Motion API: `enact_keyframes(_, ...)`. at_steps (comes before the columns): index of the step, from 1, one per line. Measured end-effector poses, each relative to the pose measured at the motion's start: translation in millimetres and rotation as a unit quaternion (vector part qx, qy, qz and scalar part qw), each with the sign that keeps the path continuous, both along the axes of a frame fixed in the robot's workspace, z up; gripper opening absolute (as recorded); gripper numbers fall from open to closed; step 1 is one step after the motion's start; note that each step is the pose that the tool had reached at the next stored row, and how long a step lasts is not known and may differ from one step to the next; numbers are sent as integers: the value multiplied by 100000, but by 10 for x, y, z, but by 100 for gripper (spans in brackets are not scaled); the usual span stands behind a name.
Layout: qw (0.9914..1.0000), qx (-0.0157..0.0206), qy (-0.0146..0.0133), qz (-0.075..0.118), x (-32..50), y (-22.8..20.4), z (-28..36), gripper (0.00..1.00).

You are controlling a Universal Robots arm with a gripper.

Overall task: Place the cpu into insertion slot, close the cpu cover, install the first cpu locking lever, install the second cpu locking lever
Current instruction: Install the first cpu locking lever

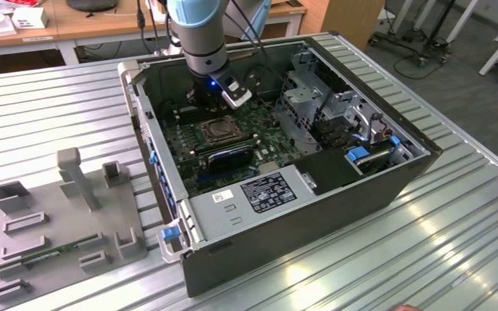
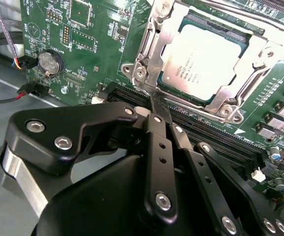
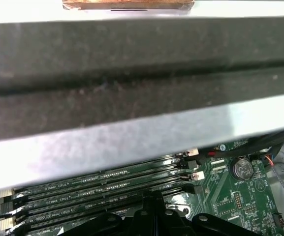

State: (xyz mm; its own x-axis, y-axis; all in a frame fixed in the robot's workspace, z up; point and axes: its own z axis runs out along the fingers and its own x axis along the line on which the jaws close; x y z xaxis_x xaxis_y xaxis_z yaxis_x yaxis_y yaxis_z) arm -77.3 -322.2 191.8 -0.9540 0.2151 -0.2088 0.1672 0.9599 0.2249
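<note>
The cpu (image 2: 205, 59), a square chip with a silvery top, lies in the insertion slot (image 2: 211, 100) on the green motherboard (image 2: 102, 29). The cpu cover (image 2: 154, 42) lies flat over it, and the chip shows through its window. A metal locking lever (image 2: 147, 64) runs along the cover's edge. My gripper (image 2: 156, 104) is shut, its black fingertips meeting just off the socket's corner, above the memory slots (image 2: 215, 137). In the exterior view the gripper (image 1: 204, 102) hangs inside the open computer case, just behind the socket (image 1: 217, 131).
The case wall (image 3: 132, 73) stands close beside the gripper. A coin battery (image 2: 49, 63) and red and black wires (image 2: 9, 96) lie near the board's edge. A drive cage (image 1: 305, 97) and a power supply (image 1: 258, 191) crowd the case. A grey fixture tray (image 1: 59, 220) lies on the table.
</note>
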Motion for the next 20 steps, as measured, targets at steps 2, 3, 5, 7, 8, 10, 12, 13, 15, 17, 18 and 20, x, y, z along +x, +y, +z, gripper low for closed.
enact_keyframes(2, 100000, 2, 0, -2, 0, 0, -5, 11)
enact_keyframes(3, 100000, 6, -5, 0, 0, 1, -7, 11)
enact_keyframes(5, 100000, 9, -4, 0, 0, 1, -11, 11)
enact_keyframes(7, 100000, -4, 1, 0, 0, 0, -14, 11)
enact_keyframes(8, 100000, 0, -2, 0, 0, 0, -15, 11)
enact_keyframes(10, 100000, 10, -10, 1, 0, 1, -16, 11)
enact_keyframes(12, 100000, 13, -11, 1, 0, 1, -17, 11)
enact_keyframes(13, 100000, 8, -12, -3, 0, 1, -17, 11)
enact_keyframes(15, 100000, -111, -21, -1, 1, 2, -18, 11)
enact_keyframes(17, 99999, -361, -58, 4, 3, 3, -21, 11)
enact_keyframes(18, 99998, -562, -37, 4, 1, 2, -19, 11)
enact_keyframes(20, 99998, -630, -13, 8, 1, 1, -17, 11)
